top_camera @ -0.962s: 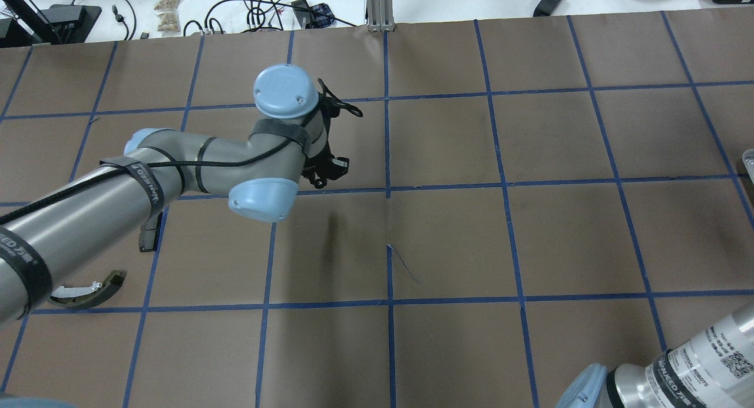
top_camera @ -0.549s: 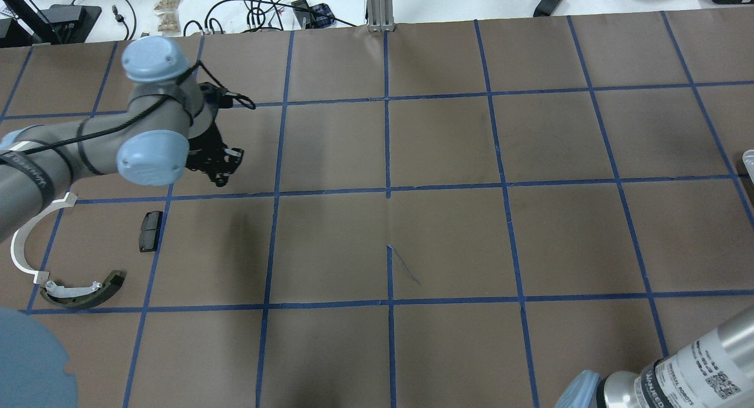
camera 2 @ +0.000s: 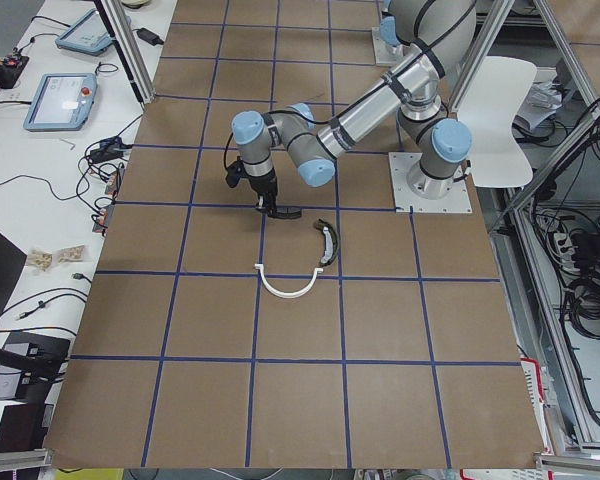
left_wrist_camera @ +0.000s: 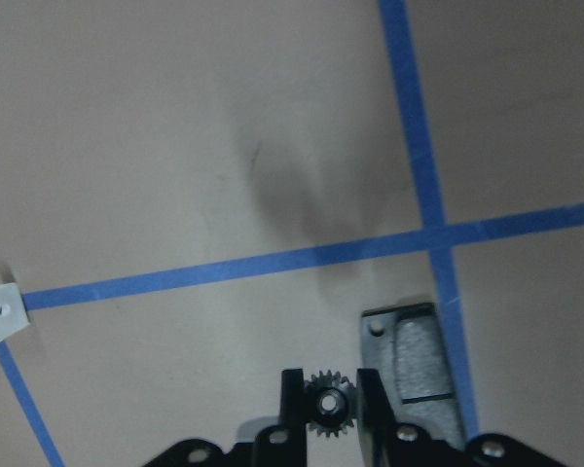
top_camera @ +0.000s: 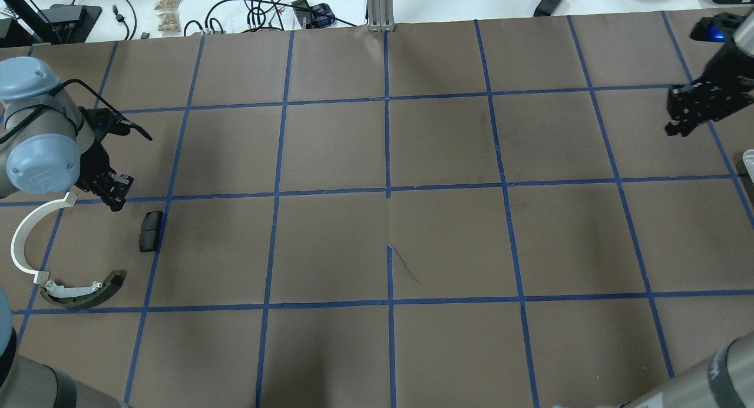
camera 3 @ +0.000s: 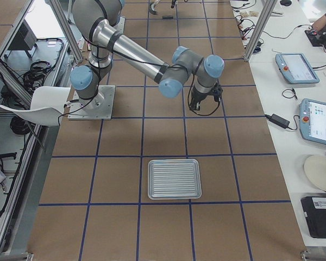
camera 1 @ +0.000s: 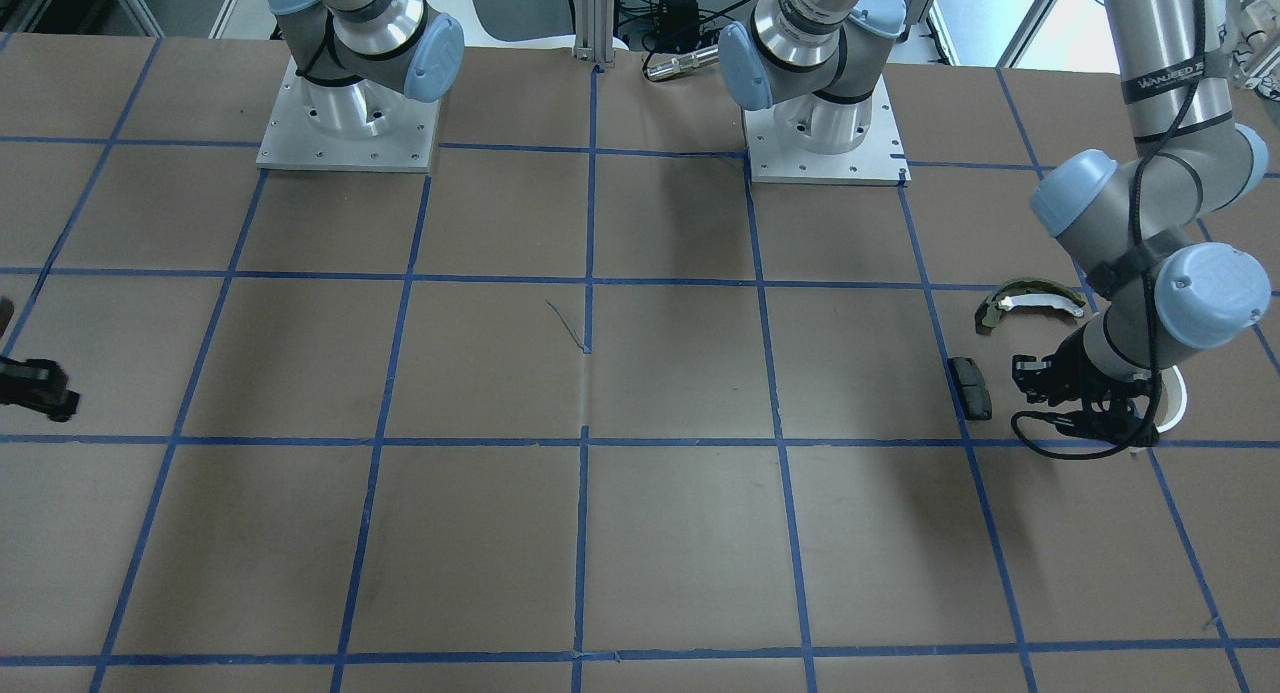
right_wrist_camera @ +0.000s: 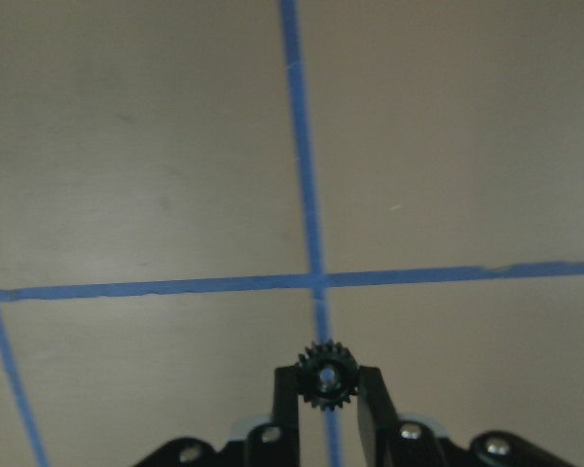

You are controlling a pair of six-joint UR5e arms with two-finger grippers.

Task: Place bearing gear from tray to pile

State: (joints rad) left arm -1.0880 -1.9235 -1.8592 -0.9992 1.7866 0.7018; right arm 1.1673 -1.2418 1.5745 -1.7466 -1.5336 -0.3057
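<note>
My left gripper point(top_camera: 113, 195) is shut on a small black bearing gear point(left_wrist_camera: 328, 409), low over the table just behind the pile. The pile holds a black pad point(top_camera: 150, 231), a white half-ring strip point(top_camera: 25, 237) and an olive-and-white curved shoe point(top_camera: 88, 290). In the left wrist view the pad point(left_wrist_camera: 419, 365) lies right of the fingertips and the strip's end point(left_wrist_camera: 0, 316) is at the left. My right gripper point(top_camera: 677, 122) is shut on a second black gear point(right_wrist_camera: 327, 377) above a tape crossing at the far right. The metal tray point(camera 3: 174, 178) lies on the robot's right.
The brown table is marked with a blue tape grid point(top_camera: 389, 190). Cables and boxes point(top_camera: 259, 10) lie beyond the far edge. The tray's edge point(top_camera: 748, 161) just shows at the right border of the overhead view. The arm bases point(camera 1: 825, 123) stand at the robot's side.
My left arm swung left across the table with its gear and now hovers by the pile. My right gripper came into the overhead view at the upper right.
</note>
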